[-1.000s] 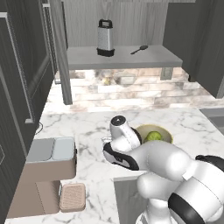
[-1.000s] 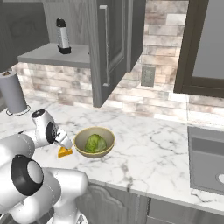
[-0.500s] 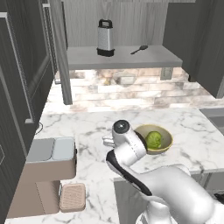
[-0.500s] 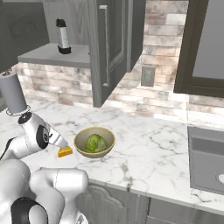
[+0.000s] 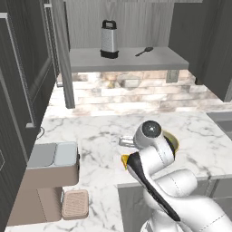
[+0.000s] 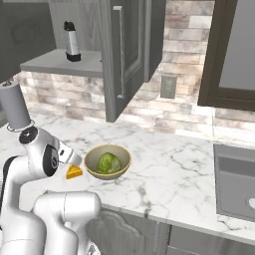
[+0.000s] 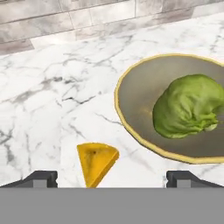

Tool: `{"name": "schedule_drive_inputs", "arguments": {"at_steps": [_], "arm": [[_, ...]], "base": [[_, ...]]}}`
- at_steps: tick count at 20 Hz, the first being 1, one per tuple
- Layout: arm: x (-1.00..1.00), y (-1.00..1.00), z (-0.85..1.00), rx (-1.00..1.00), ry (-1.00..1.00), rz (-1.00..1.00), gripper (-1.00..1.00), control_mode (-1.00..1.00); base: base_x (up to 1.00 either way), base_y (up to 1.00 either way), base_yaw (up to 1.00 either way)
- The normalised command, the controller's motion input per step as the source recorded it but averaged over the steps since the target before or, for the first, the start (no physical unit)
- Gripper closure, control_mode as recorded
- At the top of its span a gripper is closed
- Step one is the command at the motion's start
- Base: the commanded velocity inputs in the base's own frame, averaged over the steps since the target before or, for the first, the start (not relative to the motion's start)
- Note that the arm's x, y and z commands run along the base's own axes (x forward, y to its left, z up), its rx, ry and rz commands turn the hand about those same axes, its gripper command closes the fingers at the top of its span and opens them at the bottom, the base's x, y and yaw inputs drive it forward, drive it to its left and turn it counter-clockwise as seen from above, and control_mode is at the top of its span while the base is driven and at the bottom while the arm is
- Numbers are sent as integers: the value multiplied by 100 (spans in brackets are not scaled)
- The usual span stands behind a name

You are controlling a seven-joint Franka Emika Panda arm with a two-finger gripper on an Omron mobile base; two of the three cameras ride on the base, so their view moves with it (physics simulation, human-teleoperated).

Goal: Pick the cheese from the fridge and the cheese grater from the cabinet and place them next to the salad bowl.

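The cheese (image 7: 96, 162), a small yellow-orange wedge, lies on the marble counter just left of the salad bowl (image 7: 127, 120), which holds a green lettuce ball (image 7: 188, 111). My gripper (image 7: 113, 178) hovers over the wedge, open, its fingertips (image 7: 41, 178) wide apart and touching nothing. From the right, the cheese (image 6: 74, 172) rests just off the bowl's (image 6: 91, 165) left side, under my hand. The arm covers most of the bowl (image 5: 173, 139) in the left base view. The cheese grater (image 5: 109, 39) stands upright on the open cabinet's shelf (image 5: 136, 61), far above; the same grater (image 6: 72, 41) shows at upper left.
A small black spoon (image 5: 144, 51) lies right of the grater. A tan and grey appliance (image 5: 52, 158) stands at the counter's left front. The open cabinet door (image 6: 124, 50) juts out over the counter. A sink (image 6: 236, 174) lies right, and a grey cylinder (image 6: 15, 105) stands left.
The arm's upper links have swung round and its elbow has shifted, while the hand stays low over the cheese. Cheese, bowl and grater have not moved.
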Motion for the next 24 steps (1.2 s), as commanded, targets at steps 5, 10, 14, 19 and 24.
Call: {"name": "schedule_drive_inputs", "arguments": {"at_steps": [5,10,14,19,24], "arm": [[-42,-21,84,3,6,4,-100,-100],[-66,-20,81,1,-11,7,-100,-100],[-66,0,93,0,-9,8,-100,-100],[-100,-5,49,1,-32,5,-100,-100],[-90,0,14,0,-39,0,-100,-100]], "base": [[0,0,0],[0,0,0],[0,0,0],[0,0,0],[0,0,0]]}}
